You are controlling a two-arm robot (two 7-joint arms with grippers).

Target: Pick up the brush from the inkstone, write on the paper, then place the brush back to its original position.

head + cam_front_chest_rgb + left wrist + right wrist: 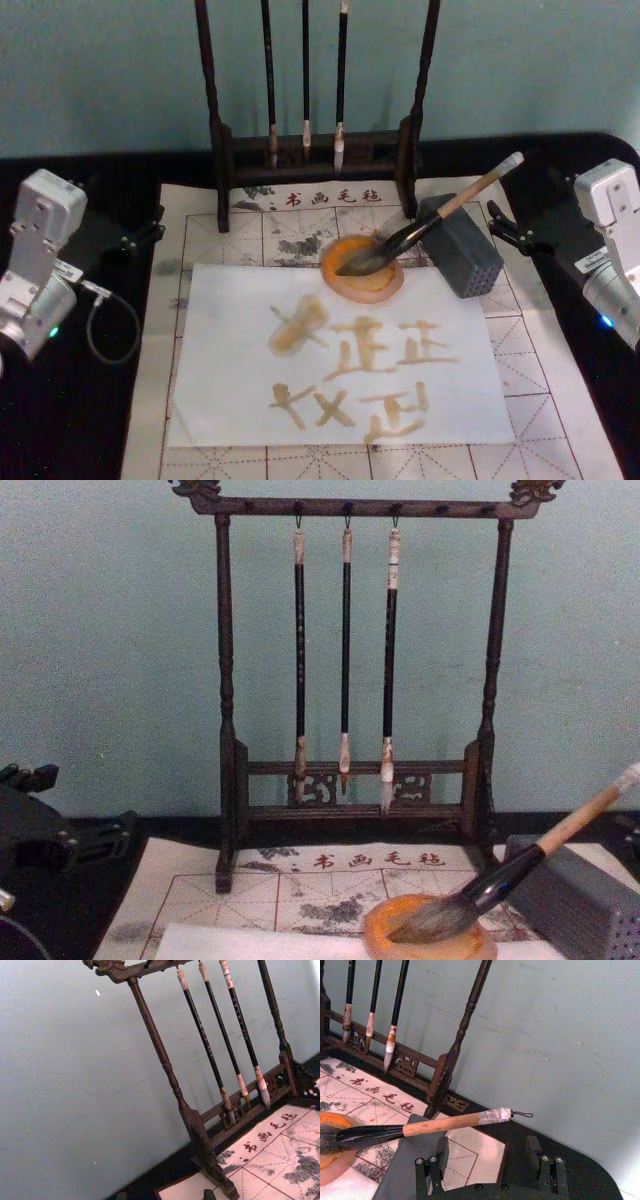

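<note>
From where I stood, the right claw [503, 232] hung by the right edge of the table [60, 420], its two fingers [442, 1157] spread apart and holding nothing, aimed toward the middle. The left claw [140, 235] sat opposite by the left edge, fingers apart too as far as I could see, and looked idle.

Just beside the right claw stood a grey block [465, 255] at the back right of the grid mat [560, 350]. The brush [470, 195] lay slanted across it, handle propped on the block's top with the pale end pointing back and right, hairs down in the orange dish [330, 262]. The dish touched the far edge of the paper [230, 300], which bore tan strokes across its middle. A rack [225, 150] of thin brushes stood behind.

I judged the lift belonged to the right claw. It would do best to close across the bare wooden handle above the block, squarely and clear of the black collar. It should then raise the brush straight up before swinging over the paper, so the hairs didn't drag the dish.
</note>
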